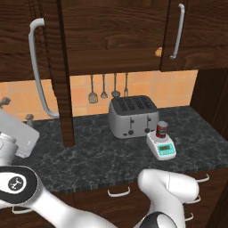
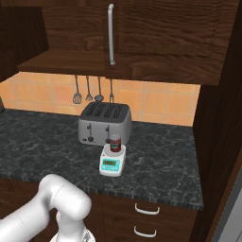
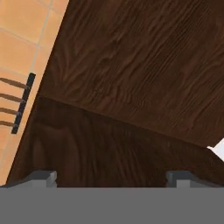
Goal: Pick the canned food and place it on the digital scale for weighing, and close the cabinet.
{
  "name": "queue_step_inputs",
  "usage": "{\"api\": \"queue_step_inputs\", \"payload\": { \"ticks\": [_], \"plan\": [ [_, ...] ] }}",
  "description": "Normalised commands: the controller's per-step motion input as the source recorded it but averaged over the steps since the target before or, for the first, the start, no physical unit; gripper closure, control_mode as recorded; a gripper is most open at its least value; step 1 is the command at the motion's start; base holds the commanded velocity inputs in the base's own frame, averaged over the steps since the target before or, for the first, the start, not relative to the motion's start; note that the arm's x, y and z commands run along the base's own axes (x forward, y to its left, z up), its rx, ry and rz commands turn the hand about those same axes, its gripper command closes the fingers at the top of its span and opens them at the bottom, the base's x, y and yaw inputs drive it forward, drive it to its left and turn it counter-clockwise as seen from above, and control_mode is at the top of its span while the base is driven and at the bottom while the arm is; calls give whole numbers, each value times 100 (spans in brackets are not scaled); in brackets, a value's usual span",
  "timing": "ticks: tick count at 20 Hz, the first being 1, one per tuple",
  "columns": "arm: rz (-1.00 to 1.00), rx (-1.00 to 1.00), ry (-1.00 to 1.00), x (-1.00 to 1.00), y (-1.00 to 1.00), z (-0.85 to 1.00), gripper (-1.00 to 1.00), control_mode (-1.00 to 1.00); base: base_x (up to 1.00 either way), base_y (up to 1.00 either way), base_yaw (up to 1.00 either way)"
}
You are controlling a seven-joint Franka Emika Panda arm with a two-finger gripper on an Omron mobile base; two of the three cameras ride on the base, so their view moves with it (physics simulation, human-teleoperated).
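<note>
The red canned food (image 1: 161, 129) (image 2: 115, 143) stands upright on the white digital scale (image 1: 163, 150) (image 2: 111, 164), in front of the toaster on the counter. One door of the dark wood cabinet (image 1: 63, 93) is swung out toward me, almost edge-on, with its long silver handle (image 1: 38, 67) on its left face. My gripper (image 1: 17, 112) is at the far left, beside that door and below the handle. In the hand view my gripper (image 3: 111, 177) is open and empty, fingertips (image 3: 43, 176) wide apart and close to dark wood panels (image 3: 131, 78).
A grey four-slot toaster (image 1: 132, 116) (image 2: 105, 123) stands behind the scale, with utensils (image 1: 103, 89) hanging on the orange tiled wall. The right-hand cabinet door (image 1: 196, 31) is closed. A small tan lump (image 1: 158, 52) shows at the cabinet's edge. Drawers (image 2: 146, 209) run under the counter.
</note>
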Motion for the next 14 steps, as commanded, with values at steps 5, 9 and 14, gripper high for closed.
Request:
{"api": "queue_step_inputs", "payload": {
  "ticks": [5,9,14],
  "plan": [
    [-30,12,-6,7,-64,24,-100,-100,0,0,0],
    [-26,17,-9,19,-85,23,-100,-100,0,0,0],
    [-19,20,-9,51,-94,28,-100,-100,0,0,0]
  ]
}}
